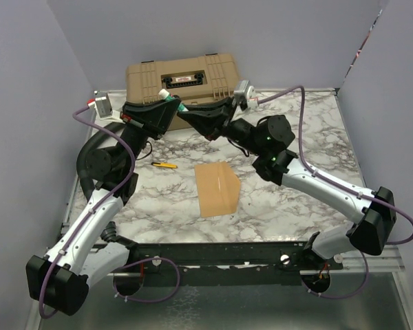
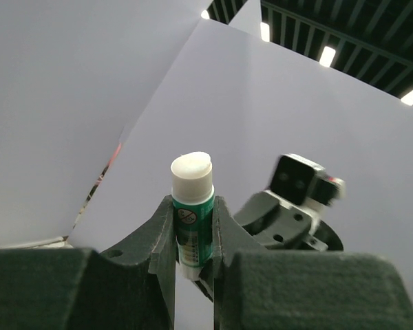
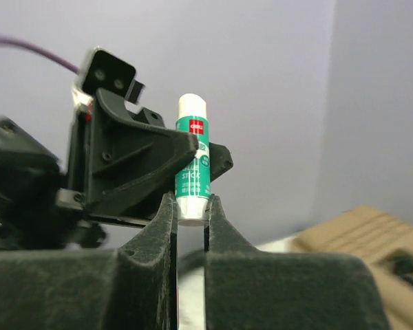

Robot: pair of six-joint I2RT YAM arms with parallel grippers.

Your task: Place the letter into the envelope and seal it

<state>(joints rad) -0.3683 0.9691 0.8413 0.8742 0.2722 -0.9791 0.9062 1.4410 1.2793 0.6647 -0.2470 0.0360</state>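
A green glue stick (image 1: pixel 173 100) with white ends hangs in the air at the back of the table, between both grippers. My left gripper (image 2: pixel 193 240) is shut on its green body (image 2: pixel 193 230). My right gripper (image 3: pixel 191 206) has its fingertips pressed on the white bottom end of the stick (image 3: pixel 191 161), facing the left gripper (image 3: pixel 134 158). The kraft-brown envelope (image 1: pixel 217 189) lies flat in the middle of the marble table, away from both grippers. The letter does not show on its own.
A big tan plastic case (image 1: pixel 181 79) stands at the back, just behind the grippers. A small yellow and black tool (image 1: pixel 165 165) lies left of the envelope. Lavender walls close in the table (image 1: pixel 316 137) at the left, back and right.
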